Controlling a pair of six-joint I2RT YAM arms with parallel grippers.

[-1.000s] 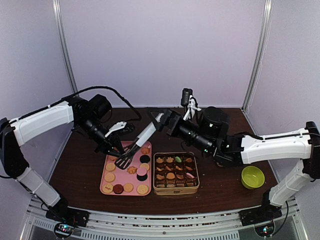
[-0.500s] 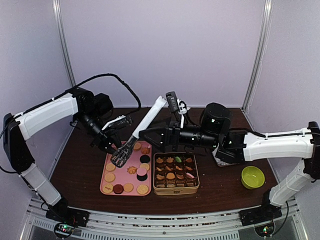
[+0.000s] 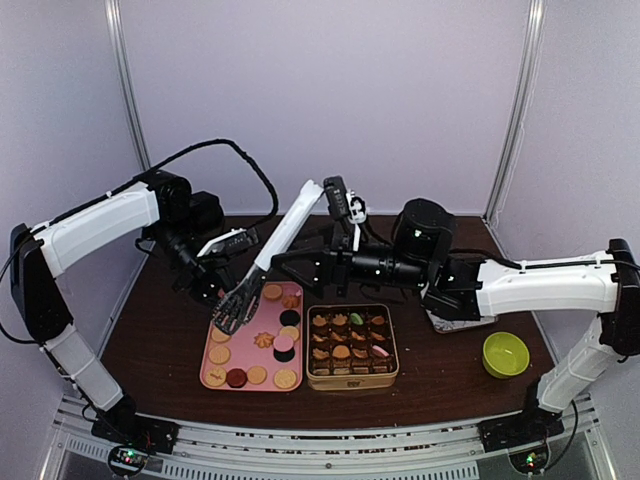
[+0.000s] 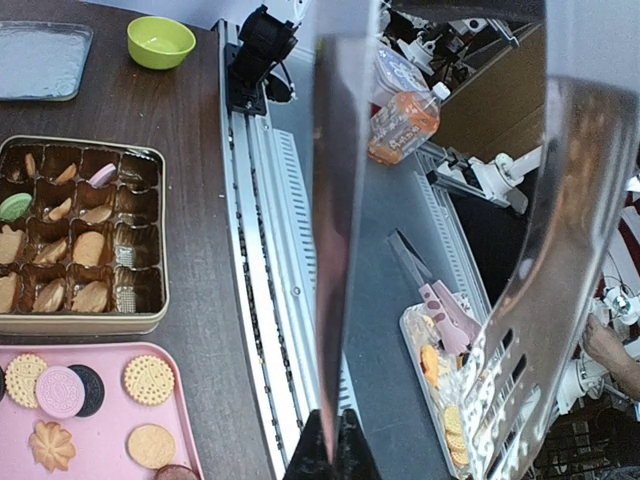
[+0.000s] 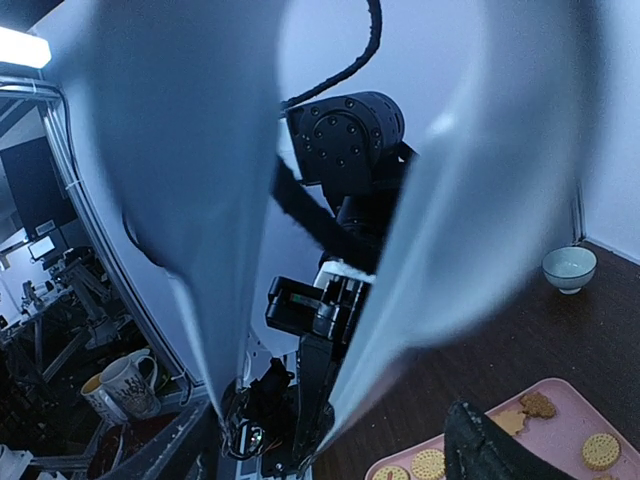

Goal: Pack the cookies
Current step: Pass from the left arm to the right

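The cookies (image 3: 248, 352) lie on a pink tray (image 3: 208, 372); more sit in the compartments of a gold tin (image 3: 352, 378). Metal tongs (image 3: 285, 225) with white handles slant up over the tray's far left corner, held between both arms. My left gripper (image 3: 213, 290) is shut on one metal blade (image 4: 335, 200), seen edge-on between its fingers (image 4: 365, 462); the slotted blade (image 4: 530, 300) stands apart to the right. My right gripper (image 3: 280, 262) grips the tongs mid-length. In the right wrist view the white handles (image 5: 180, 150) fill the frame and two dark fingers show.
A green bowl (image 3: 505, 353) sits at the right and a flat metal lid (image 3: 455, 320) lies behind the tin under the right arm. A small white bowl (image 5: 570, 268) stands beyond the tray. The table's near edge has metal rails (image 4: 270, 250).
The tongs swung from low over the tray to steeper, with the head shifted left. The right wrist turned and reached left; the left gripper drew back left with the blade.
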